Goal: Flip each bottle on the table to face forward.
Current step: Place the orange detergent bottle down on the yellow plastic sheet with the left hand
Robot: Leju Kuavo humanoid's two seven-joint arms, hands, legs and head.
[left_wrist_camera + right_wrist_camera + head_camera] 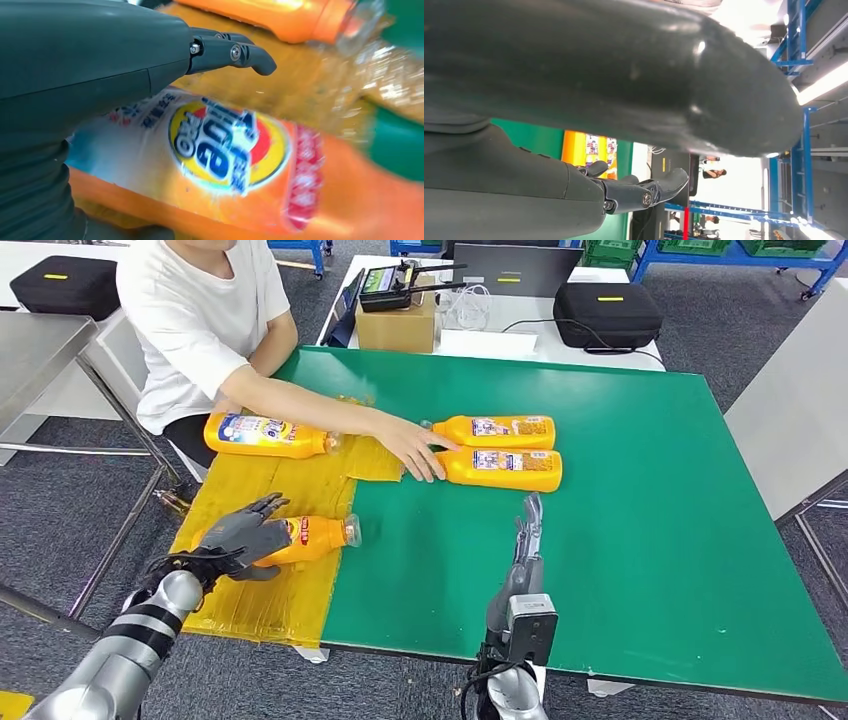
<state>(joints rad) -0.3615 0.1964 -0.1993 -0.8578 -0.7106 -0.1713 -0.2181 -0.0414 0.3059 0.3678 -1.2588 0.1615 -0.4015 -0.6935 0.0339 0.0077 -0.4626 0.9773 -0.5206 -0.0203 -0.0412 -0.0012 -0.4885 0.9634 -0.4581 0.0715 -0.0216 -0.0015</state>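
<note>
Several orange bottles lie on their sides. The nearest bottle [315, 538] rests on the yellow sheet [258, 612], and its blue and yellow logo [227, 145] shows close under my palm. My left hand [245, 538] spreads over its base end, with the fingers [235, 54] stretched out and lifted off the plastic and the thumb on the near side. My right hand [527, 540] hovers over the green table [650, 570] with straight fingers [649, 192] and holds nothing. Just beyond it lie two bottles [503, 469] [497, 430], label up. A fourth bottle [265, 436] is at the far left.
A person in a white shirt [200, 320] sits at the far left corner, one hand [415, 448] reaching to the necks of the two middle bottles. A cardboard box [396, 325] and black cases [607, 314] stand on the white desk behind. A metal table [40, 355] is to the left.
</note>
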